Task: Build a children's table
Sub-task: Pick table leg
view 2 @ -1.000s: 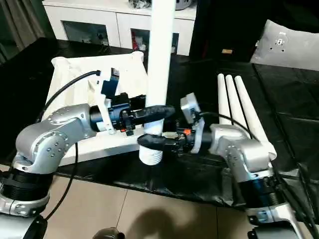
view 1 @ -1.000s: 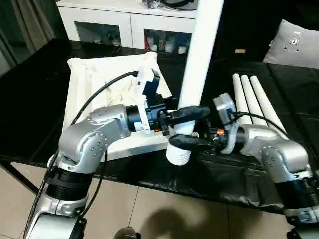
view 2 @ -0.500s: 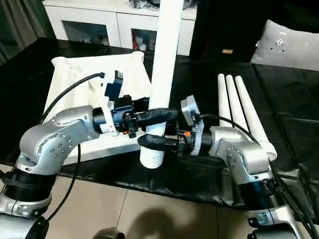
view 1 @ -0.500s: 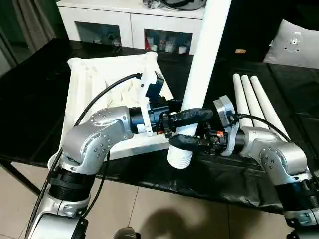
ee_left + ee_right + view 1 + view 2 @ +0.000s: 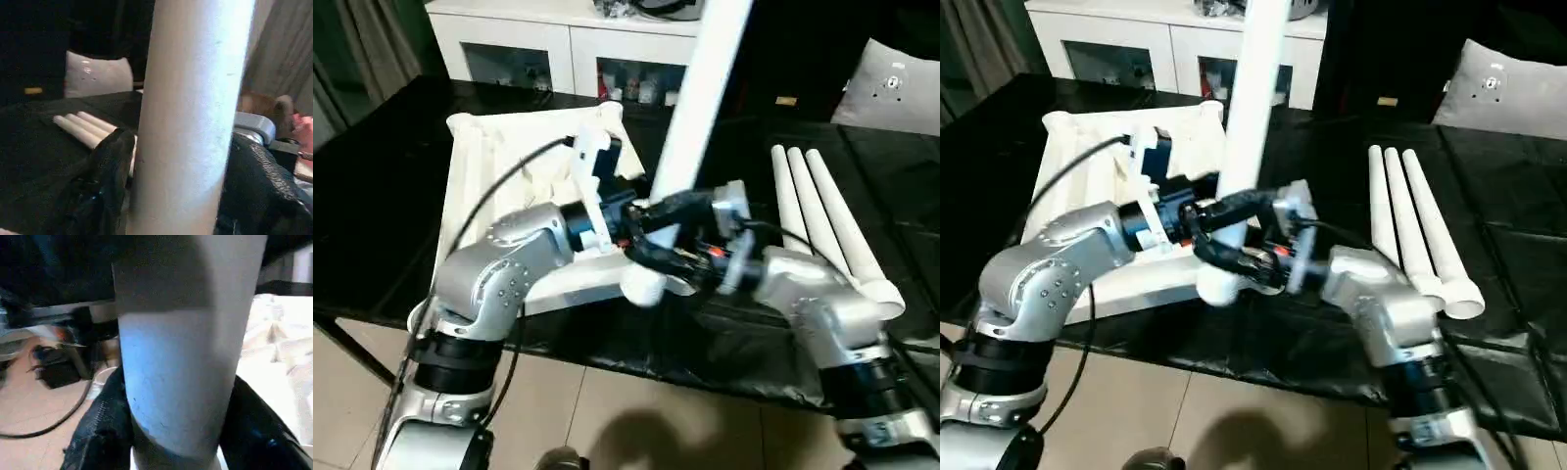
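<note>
Tilting over now, where a second ago it was standing nearly upright, the long white leg (image 5: 690, 108) is leaning with its top toward the robot's right and its thick lower end swinging left, closer to the tabletop (image 5: 499, 162). I'm watching both arms shifting left with it. The left gripper (image 5: 671, 211) is wrapping its black, pebble-textured fingers (image 5: 110, 171) around the smooth round shaft, and the left wrist view is showing one finger on each side of it, close against the plastic, so I'm reading it as gripped. The right gripper (image 5: 658, 259) is clamping the same leg lower down, near its blunt rounded end, its fingers (image 5: 100, 431) hugging both sides of the tapered tube. The tabletop is lying upside down on the black-covered work surface (image 5: 382, 196), showing its ribbed underside and raised corner sockets. Three more tapered legs (image 5: 822, 211) are lying side by side, touching one another, on the black sheet to the robot's right. A white cabinet with glass doors (image 5: 558, 49) is standing behind.
</note>
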